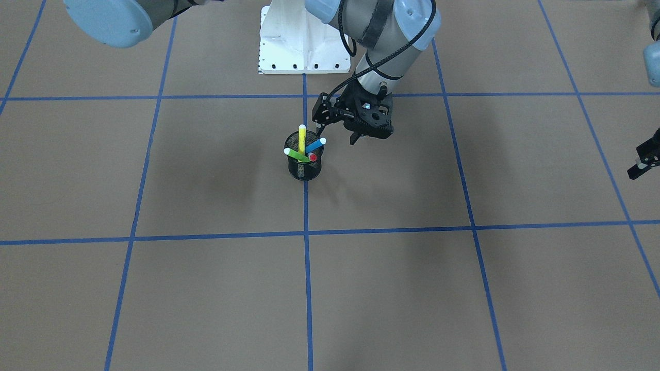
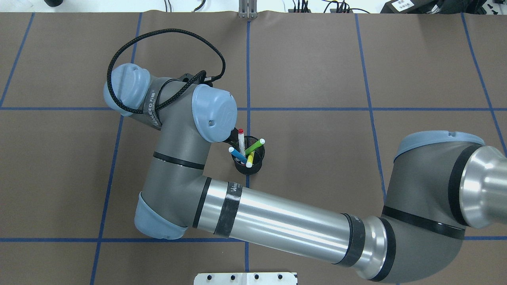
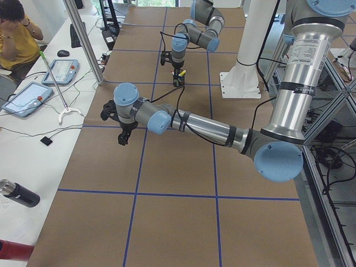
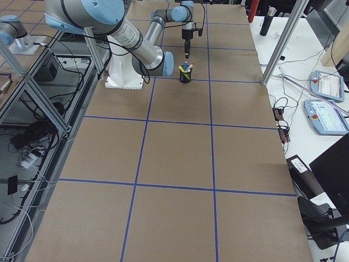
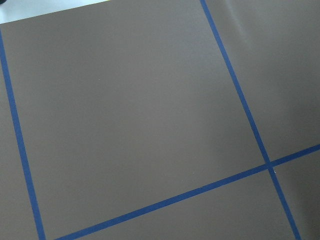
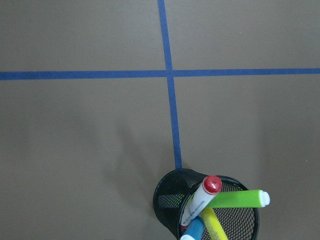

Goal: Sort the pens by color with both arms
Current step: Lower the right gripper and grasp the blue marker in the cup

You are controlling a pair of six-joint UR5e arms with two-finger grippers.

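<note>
A black mesh cup [image 1: 304, 169] stands on a blue line and holds all the pens: yellow [image 1: 302, 138] upright, blue [image 1: 315, 146], green [image 1: 296, 154] and the red-capped white one [image 1: 312, 157]. In the right wrist view the same red-capped pen [image 6: 202, 198], green pen [image 6: 235, 199] and yellow pen [image 6: 215, 225] lean out of the cup [image 6: 167, 197]. My right gripper [image 1: 368, 138] hovers just beside the cup, on the right in the front view, with its fingers apart and empty. My left gripper [image 1: 639, 164] hangs far off over bare table, cut by the frame edge.
Blue tape lines divide the brown table into squares. The white pedestal base [image 1: 304, 46] stands behind the cup. A side bench with tablets [image 3: 28, 97] and a seated person [image 3: 16, 33] lies beyond the table's long edge.
</note>
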